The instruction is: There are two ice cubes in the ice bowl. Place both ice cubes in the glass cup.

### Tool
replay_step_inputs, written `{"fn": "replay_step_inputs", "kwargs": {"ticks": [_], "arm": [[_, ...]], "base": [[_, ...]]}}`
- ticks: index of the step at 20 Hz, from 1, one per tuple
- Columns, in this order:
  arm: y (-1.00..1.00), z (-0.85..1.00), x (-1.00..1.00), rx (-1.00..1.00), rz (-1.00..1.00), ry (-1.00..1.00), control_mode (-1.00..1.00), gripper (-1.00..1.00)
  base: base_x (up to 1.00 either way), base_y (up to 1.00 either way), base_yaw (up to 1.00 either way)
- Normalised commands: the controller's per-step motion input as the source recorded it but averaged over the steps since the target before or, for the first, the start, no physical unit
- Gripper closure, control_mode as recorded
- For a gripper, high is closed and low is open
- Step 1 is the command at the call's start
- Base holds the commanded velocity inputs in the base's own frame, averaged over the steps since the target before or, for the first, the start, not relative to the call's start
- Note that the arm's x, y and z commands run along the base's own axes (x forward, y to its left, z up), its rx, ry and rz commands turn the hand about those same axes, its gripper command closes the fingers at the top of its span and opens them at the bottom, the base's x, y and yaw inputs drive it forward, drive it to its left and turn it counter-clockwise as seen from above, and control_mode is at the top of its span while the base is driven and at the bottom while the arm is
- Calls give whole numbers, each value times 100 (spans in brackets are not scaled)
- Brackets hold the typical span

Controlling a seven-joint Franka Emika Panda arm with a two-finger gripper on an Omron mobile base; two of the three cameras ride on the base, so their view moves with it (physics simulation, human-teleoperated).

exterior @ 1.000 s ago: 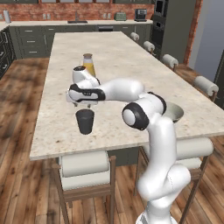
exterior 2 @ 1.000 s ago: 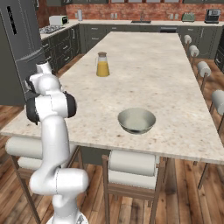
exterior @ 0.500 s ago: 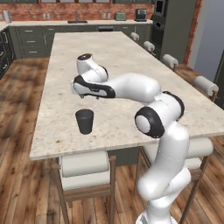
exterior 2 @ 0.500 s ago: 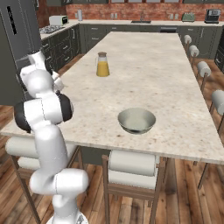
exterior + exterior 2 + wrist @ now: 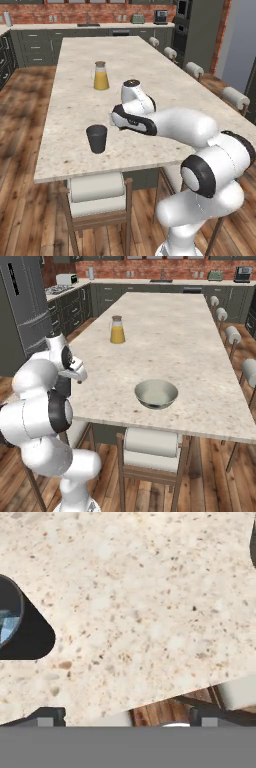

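We are in a home kitchen, rendered rather than filmed. A long island with a speckled stone countertop (image 5: 150, 65) runs down the middle, with cushioned stools (image 5: 97, 192) tucked along its sides. Behind it we see dark grey cabinets (image 5: 35, 47) under a red brick wall (image 5: 75, 12), a toaster (image 5: 137, 18) and a coffee machine (image 5: 160, 16) on the back counter, a tall dark fridge (image 5: 20, 311), and wooden plank flooring (image 5: 20, 150).

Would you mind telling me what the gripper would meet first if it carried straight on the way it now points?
Most likely the bare counter. The open gripper looks down at speckled stone, with the cup off to one side, clear of that line. Depth is hard to judge.
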Motion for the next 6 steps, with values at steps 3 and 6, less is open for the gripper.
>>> {"fn": "replay_step_inputs", "kwargs": {"ticks": [3, 6], "arm": [[-100, -82, -67, 7, -16, 14, -100, -100], [-27, 0, 9, 10, -3, 3, -100, -100]], "base": [[0, 0, 0], [0, 0, 0]]}}
